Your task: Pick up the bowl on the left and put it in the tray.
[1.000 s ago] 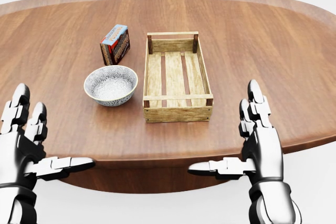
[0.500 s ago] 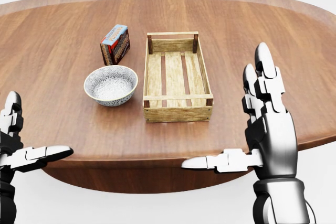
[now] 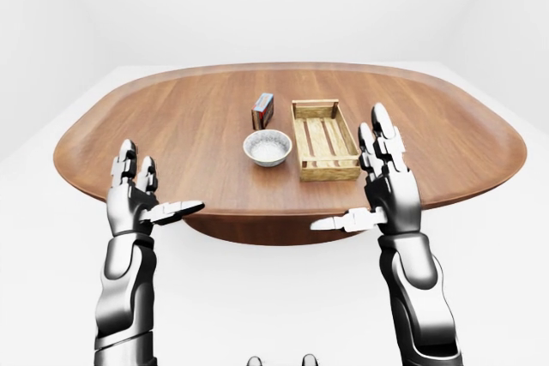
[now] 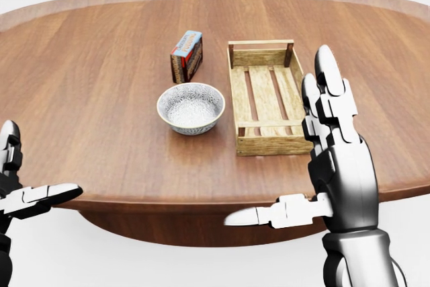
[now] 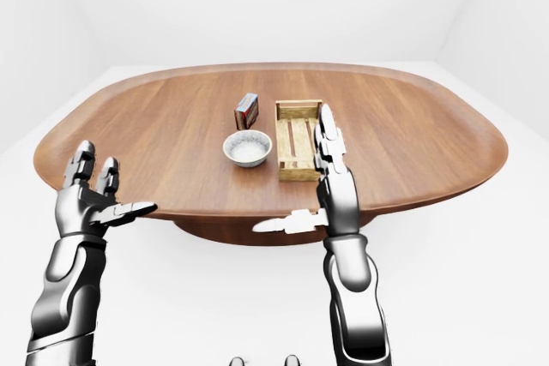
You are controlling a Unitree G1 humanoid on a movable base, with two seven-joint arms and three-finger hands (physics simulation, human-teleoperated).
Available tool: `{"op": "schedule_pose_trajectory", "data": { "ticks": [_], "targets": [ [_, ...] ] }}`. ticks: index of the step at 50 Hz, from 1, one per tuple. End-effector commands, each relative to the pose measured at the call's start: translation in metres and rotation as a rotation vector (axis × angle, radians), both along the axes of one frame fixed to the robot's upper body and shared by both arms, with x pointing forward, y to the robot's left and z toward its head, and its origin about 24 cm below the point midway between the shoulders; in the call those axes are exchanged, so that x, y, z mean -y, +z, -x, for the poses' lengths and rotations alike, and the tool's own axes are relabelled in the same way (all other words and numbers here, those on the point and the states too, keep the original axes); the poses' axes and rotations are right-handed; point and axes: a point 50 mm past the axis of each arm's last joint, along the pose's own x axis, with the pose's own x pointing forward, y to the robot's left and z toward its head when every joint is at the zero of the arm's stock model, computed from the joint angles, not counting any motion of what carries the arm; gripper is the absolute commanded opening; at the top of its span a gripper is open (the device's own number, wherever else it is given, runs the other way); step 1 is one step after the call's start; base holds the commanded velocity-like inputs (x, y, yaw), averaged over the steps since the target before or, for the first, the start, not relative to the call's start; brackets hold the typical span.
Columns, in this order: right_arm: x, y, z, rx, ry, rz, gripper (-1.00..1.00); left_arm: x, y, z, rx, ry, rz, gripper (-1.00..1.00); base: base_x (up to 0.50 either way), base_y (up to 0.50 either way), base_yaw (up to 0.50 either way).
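Observation:
A white patterned bowl sits upright on the oval wooden table, just left of an empty slatted wooden tray. Both hands hover at the table's near edge, short of the bowl and touching nothing. My right hand is raised at the lower right with fingers straight up and thumb pointing left; its fingers overlap the tray's near right corner in the head view. Low at the left, my left hand is spread open, only partly inside the head view.
A small red and blue box stands above the bowl in the head view, close to the tray's far left corner. Around the table are a white floor and white walls.
The camera has shifted, so bowl, box and tray now sit further right in the head view. My right hand rose with fingers upright; my left hand dropped toward the lower left edge.

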Motion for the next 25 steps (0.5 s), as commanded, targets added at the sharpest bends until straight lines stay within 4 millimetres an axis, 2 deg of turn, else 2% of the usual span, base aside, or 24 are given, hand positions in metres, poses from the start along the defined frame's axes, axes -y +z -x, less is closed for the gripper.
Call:
{"op": "schedule_pose_trajectory", "data": {
  "ticks": [1,10,17,25],
  "targets": [
    [0.000,0.001,0.000,0.002,0.004,-0.005,1.00,-0.002,0.000,-0.001,-0.002,0.004,0.002,1.00,0.00,0.50,0.00],
    [-0.001,-0.009,-0.002,-0.042,0.009,-0.019,1.00,-0.003,0.000,0.001,-0.003,0.007,-0.001,1.00,0.00,0.50,0.00],
    [0.001,-0.009,-0.001,-0.042,0.011,-0.023,1.00,-0.004,-0.003,-0.001,-0.018,0.008,-0.002,1.00,0.00,0.50,0.00],
    [0.003,-0.013,-0.003,-0.061,-0.001,-0.063,1.00,-0.003,0.001,0.002,0.005,0.008,-0.005,1.00,0.00,0.00,0.00]
  ]
}}
